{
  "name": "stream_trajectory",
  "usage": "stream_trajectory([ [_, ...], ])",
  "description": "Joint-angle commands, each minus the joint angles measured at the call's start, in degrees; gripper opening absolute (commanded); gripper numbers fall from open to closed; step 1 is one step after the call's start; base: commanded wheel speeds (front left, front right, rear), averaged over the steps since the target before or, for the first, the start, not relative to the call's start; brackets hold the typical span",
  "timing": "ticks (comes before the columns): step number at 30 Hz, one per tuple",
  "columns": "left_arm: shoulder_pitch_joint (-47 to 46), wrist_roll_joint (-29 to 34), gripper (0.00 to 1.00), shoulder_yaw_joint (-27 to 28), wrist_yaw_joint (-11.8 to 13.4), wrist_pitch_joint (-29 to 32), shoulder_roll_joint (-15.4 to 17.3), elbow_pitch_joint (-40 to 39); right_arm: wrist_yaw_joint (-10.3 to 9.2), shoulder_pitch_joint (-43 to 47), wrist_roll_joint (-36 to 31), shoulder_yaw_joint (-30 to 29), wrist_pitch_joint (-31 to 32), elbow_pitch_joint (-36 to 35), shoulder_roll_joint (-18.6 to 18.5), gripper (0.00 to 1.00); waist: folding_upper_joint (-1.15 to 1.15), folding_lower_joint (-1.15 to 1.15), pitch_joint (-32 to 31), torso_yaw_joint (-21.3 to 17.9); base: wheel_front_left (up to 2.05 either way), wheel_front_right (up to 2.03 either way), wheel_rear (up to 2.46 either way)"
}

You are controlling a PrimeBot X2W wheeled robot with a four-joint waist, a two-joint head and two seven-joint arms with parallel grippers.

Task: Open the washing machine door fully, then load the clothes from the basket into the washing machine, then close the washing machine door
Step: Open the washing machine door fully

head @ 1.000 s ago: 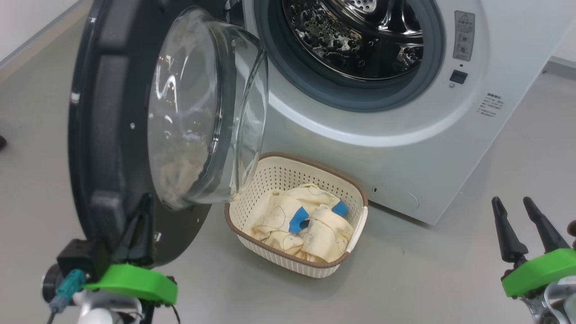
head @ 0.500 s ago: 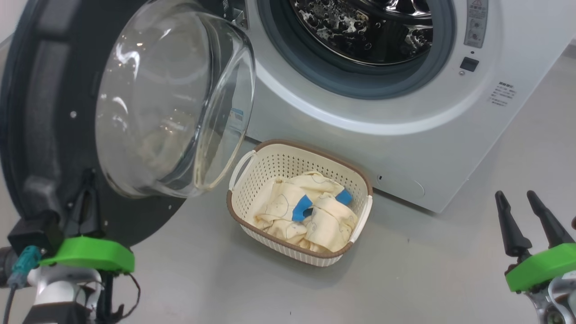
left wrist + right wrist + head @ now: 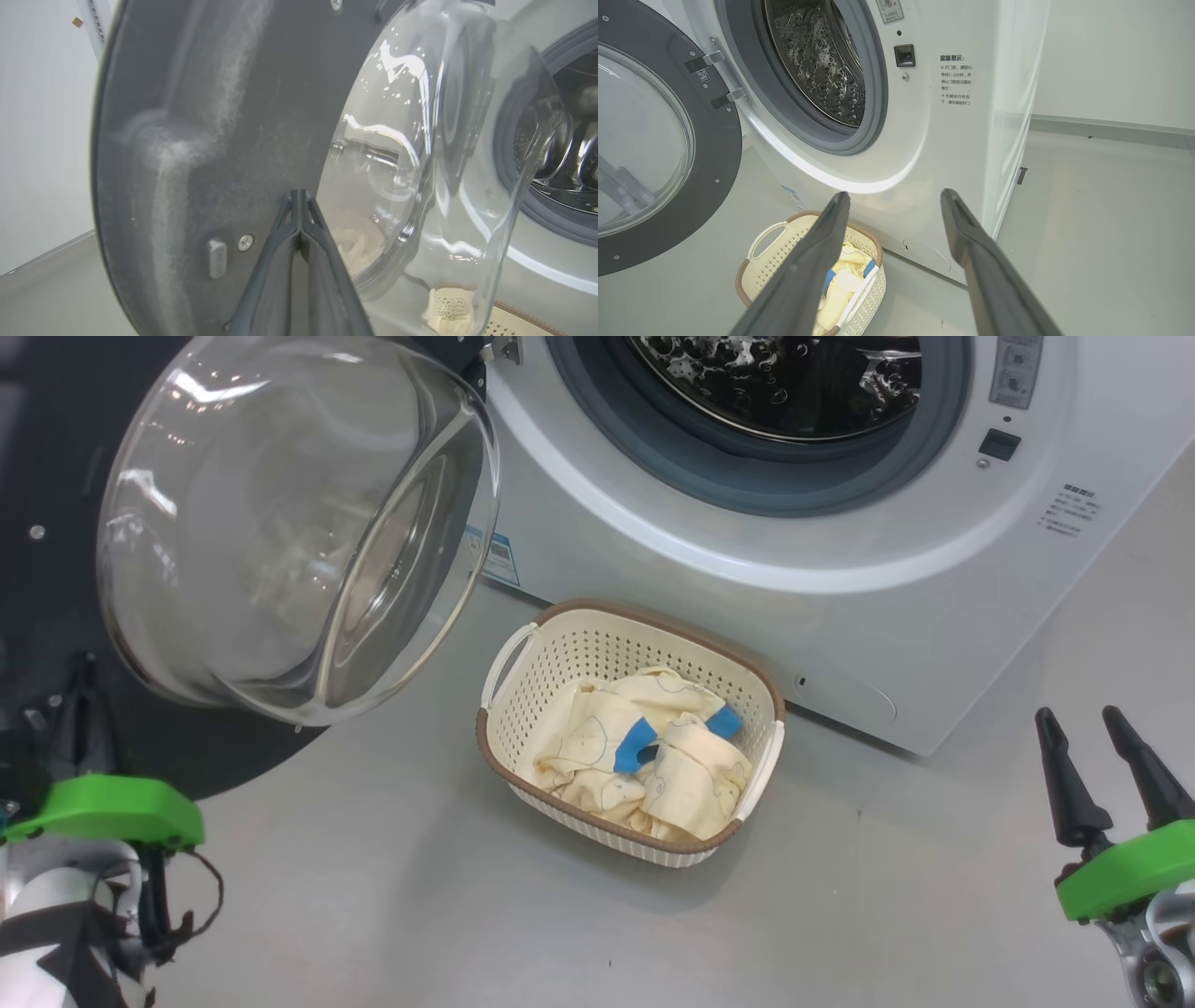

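The washing machine (image 3: 747,569) stands with its steel drum (image 3: 784,383) exposed. Its door (image 3: 56,476) hangs swung out on the left, glass bowl (image 3: 299,523) facing the room. My left gripper (image 3: 82,695) is shut, empty, its tips against the door's inner black face (image 3: 210,116), beside the bowl (image 3: 420,163); the joined tips (image 3: 299,192) show in the left wrist view. The basket (image 3: 523,775) sits on the floor before the machine, holding the pale yellow clothes (image 3: 653,765). My right gripper (image 3: 1078,716) stands open, right of the basket, empty. From the right wrist, the open gripper (image 3: 895,194) looks over the basket (image 3: 761,266), clothes (image 3: 840,289) and door (image 3: 714,154).
Bare grey floor (image 3: 420,896) lies in front of the basket and to the machine's right (image 3: 1101,224). The door's metal hinge (image 3: 714,79) joins it to the machine's left side. A pale wall (image 3: 42,116) stands behind the door.
The door has swung further open to the left, my shut left gripper moving with it. The head camera has shifted as well. The right gripper stays open in place.
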Motion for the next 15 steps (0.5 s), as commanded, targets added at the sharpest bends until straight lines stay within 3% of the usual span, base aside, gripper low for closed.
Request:
stream_trajectory([
  [1, -3.21, 0.31, 0.0, 3.61, 0.84, -0.6, 3.49, -0.24, 0.59, -1.59, 0.18, 0.59, -0.79, -1.72, -2.3, 1.0, 0.0, 0.0, 0.02, -0.01, 0.0, 0.0, 0.0],
  [15, -8.48, 3.26, 0.0, 9.82, 0.0, -0.79, 4.76, 7.35, 0.59, -2.02, 0.69, 1.18, -0.79, -2.0, -3.49, 1.0, 0.0, 0.0, 1.85, 0.07, 0.0, 0.0, 0.0],
])
